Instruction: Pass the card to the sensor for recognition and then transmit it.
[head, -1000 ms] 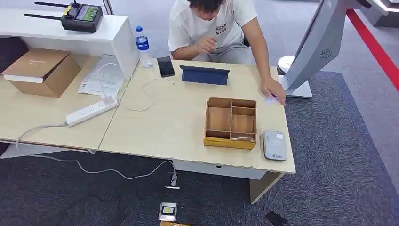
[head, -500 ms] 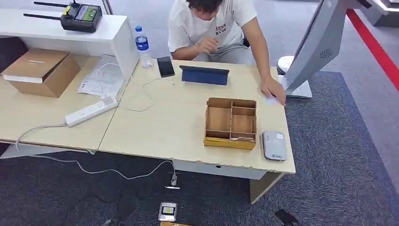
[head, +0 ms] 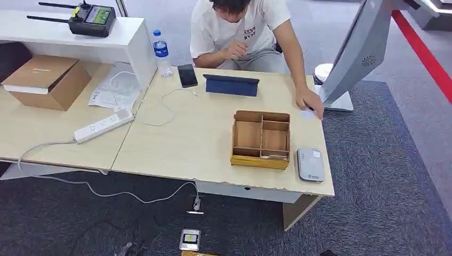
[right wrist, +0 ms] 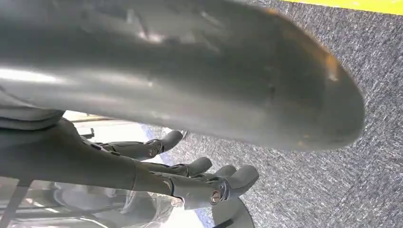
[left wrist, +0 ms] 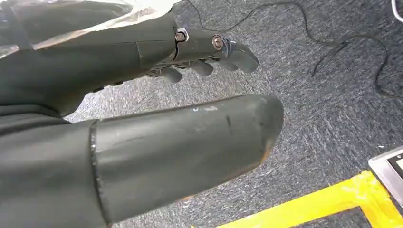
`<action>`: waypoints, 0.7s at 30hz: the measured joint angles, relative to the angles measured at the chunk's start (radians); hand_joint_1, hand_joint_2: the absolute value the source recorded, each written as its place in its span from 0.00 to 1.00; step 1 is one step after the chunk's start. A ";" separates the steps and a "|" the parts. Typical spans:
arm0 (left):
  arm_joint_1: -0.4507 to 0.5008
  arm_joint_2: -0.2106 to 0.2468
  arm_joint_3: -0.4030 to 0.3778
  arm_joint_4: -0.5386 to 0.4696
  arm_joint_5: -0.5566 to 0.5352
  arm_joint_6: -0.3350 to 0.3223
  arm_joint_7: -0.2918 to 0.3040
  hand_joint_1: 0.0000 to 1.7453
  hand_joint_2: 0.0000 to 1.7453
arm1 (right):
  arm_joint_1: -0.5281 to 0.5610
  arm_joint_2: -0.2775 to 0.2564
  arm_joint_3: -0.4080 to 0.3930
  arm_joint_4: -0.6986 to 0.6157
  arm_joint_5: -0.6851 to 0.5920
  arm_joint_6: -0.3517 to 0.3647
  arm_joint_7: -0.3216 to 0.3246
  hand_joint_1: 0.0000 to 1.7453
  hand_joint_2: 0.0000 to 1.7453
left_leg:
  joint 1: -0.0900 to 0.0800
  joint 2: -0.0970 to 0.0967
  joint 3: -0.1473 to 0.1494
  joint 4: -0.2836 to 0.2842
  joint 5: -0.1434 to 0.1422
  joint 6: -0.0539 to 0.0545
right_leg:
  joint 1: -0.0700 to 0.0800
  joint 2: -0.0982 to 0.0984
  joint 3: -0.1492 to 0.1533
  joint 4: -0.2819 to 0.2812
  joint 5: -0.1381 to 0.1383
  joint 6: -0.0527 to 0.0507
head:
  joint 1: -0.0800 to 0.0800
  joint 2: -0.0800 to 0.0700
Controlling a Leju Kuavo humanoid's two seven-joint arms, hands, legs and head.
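Note:
A white card [head: 307,113] lies at the table's far right edge, and a person's hand [head: 311,101] rests on it. The grey card sensor [head: 311,164] sits at the near right corner of the table, beside a wooden divided box [head: 261,140]. My left hand [left wrist: 142,61] hangs over the carpet with its fingers [left wrist: 223,52] stretched out and apart, holding nothing. In the right wrist view my right hand [right wrist: 180,183] also hangs low with its fingers apart and nothing in it. Both hands are well below and in front of the table.
The person sits behind the table [head: 197,144]. On it lie a dark tablet [head: 232,85], a phone [head: 187,75], a water bottle [head: 161,52] and a power strip [head: 104,126] with cables. A grey stand [head: 357,50] rises at the right. A small device [head: 190,239] lies on the carpet.
The dark tip of my right hand has moved almost out of the head view's lower edge. A bit of my left hand has come in at the lower left. The person's hand stays on the card.

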 joint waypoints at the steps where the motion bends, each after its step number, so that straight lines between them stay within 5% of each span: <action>1: 0.000 0.000 -0.002 0.000 0.000 0.000 0.000 0.00 0.00 | 0.001 0.000 0.000 0.000 0.000 0.000 0.000 0.00 0.00 | 0.000 0.000 0.000 0.000 0.000 0.000 | 0.000 0.000 0.000 0.000 0.000 0.000 | 0.000 0.000; 21: -0.012 0.000 -0.029 -0.002 0.043 -0.033 0.023 0.00 0.00 | 0.020 -0.027 -0.016 0.004 0.002 0.008 -0.012 0.00 0.00 | 0.000 0.000 0.000 0.000 0.000 0.000 | 0.000 0.000 0.000 0.000 0.000 0.000 | 0.000 0.000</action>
